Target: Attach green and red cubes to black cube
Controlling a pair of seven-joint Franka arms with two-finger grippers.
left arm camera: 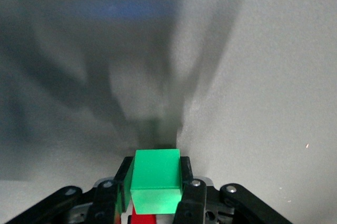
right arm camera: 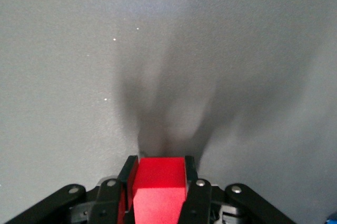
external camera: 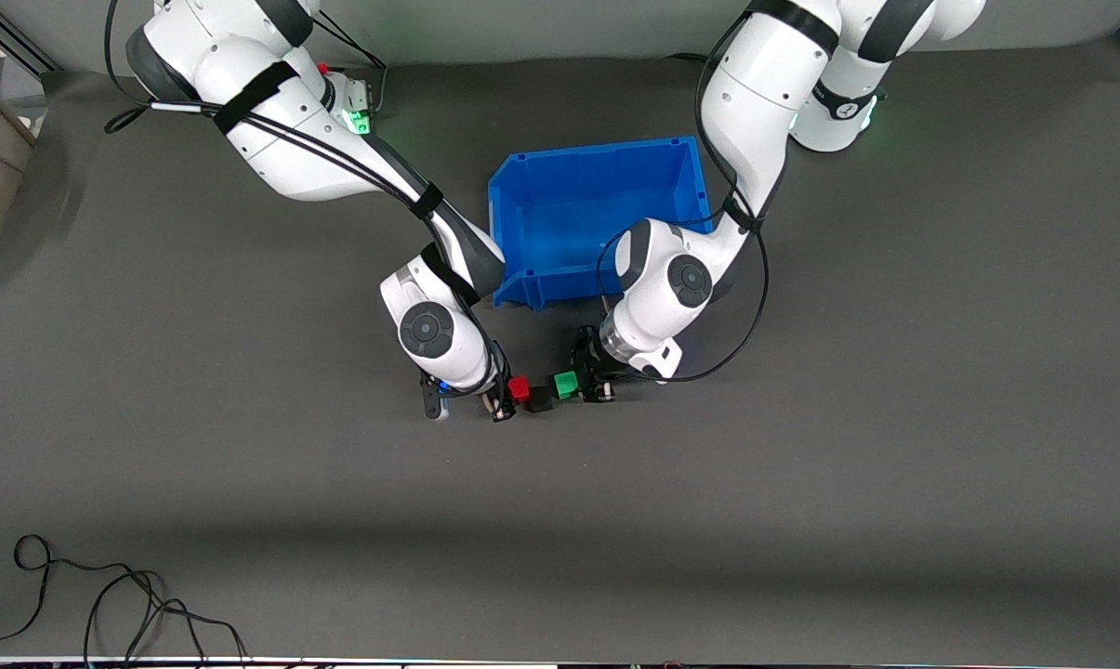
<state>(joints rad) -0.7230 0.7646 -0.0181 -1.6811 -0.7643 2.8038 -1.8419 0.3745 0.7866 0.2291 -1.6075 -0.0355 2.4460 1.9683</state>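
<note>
On my front view, nearest the camera lies a loose black cable [external camera: 104, 604] on the dark counter [external camera: 801, 483], toward the right arm's end.

Next up from there the three cubes sit in a short row at mid-counter. The black cube [external camera: 540, 400] is in the middle, touching or all but touching both neighbours; I cannot tell whether there is any gap.

Right gripper [external camera: 508, 398]: down at the row, on the side toward the right arm's end. Its fingers [right arm camera: 118, 195] are closed narrow on the red cube [external camera: 520, 388]. The right wrist view confirms it, with the red cube [right arm camera: 158, 190] clamped between the two black fingers and bare counter ahead.

Left gripper [external camera: 586, 385]: down at the row, on the side toward the left arm's end. Its fingers [left arm camera: 189, 195] are closed narrow on the green cube [external camera: 566, 384]. In the left wrist view the green cube [left arm camera: 156, 182] fills the space between the fingers, and a sliver of red shows just under it.

I cannot tell from any view whether the held cubes rest on the counter or hang just above it.

Farther from the camera than the row, a blue bin [external camera: 522, 200] stands on the counter between the two arms, its open interior showing nothing inside that I can see.
</note>
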